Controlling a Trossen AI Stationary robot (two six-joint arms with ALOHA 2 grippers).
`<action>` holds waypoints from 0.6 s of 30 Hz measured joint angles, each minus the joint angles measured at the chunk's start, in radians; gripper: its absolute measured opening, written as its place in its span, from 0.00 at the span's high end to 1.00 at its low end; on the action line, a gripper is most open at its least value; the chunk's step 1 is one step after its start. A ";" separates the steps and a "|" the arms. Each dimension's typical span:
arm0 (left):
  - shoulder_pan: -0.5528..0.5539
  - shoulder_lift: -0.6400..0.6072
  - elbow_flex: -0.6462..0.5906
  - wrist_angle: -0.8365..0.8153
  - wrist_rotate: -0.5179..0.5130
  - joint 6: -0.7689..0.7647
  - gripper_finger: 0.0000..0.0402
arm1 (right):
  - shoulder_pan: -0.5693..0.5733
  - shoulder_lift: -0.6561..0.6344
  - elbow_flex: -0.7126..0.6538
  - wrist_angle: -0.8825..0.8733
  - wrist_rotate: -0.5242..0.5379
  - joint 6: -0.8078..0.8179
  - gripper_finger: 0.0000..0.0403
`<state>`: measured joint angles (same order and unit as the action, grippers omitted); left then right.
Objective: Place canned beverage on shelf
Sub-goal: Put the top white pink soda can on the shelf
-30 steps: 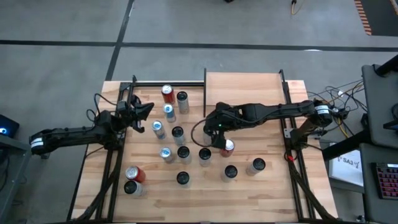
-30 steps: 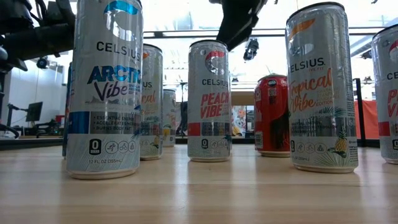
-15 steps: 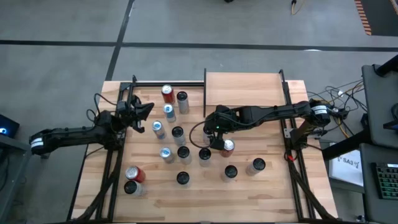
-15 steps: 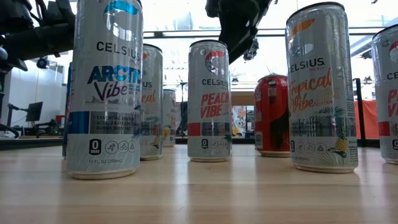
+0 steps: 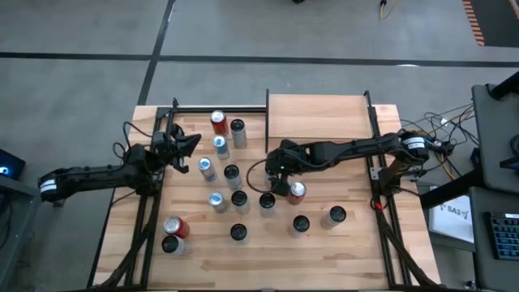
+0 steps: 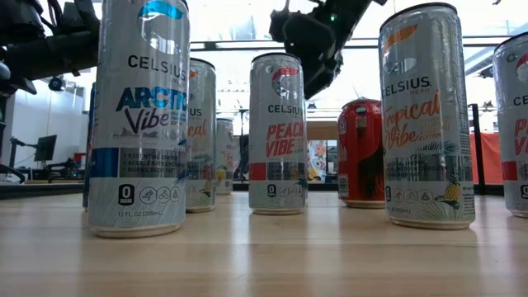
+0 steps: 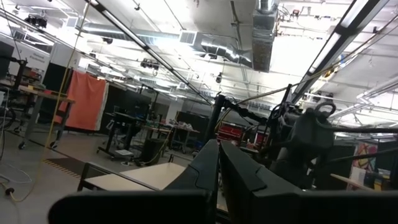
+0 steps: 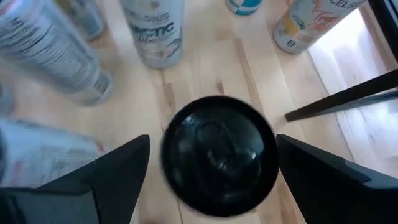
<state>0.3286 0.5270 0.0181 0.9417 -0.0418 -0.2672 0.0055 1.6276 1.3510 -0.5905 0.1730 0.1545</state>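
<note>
right end effector [image 5: 278, 182] has dropped lower since a second ago | fingers spread wide, straddling black-topped can [image 8: 219, 155] on wooden surface [image 5: 357, 243] | small light-wood shelf [image 5: 318, 120] behind | left end effector [image 5: 185, 143] closed, parked

Two arms at work over the table, one reaching, one waiting

The right arm stretches in from its own side, elbow extended and wrist bent downward, its right gripper [image 5: 277, 180] pointing at the tabletop with both dark fingers [image 8: 102, 177] spread wide apart and a black-topped can between their tips. The left arm lies low along its own side, wrist tipped upward, its left gripper [image 7: 218, 163] pressed shut, the two fingers meeting in a thin seam.
</note>
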 joint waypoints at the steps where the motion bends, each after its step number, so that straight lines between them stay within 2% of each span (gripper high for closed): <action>1: 0.000 0.001 0.000 0.000 0.000 0.000 1.00 | -0.003 0.000 -0.012 0.010 0.002 0.004 0.17; 7: 0.000 0.002 0.000 0.000 0.000 0.000 1.00 | -0.006 0.000 -0.047 0.072 0.003 0.005 0.21; 14: 0.000 0.002 0.000 0.000 0.000 0.000 1.00 | -0.006 0.000 -0.043 0.076 0.003 0.019 0.38; 18: 0.000 0.002 0.000 0.000 0.000 0.000 1.00 | -0.006 0.000 -0.032 0.067 0.005 0.030 0.40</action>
<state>0.3286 0.5289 0.0181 0.9421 -0.0422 -0.2672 -0.0010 1.6271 1.3185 -0.5232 0.1776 0.1848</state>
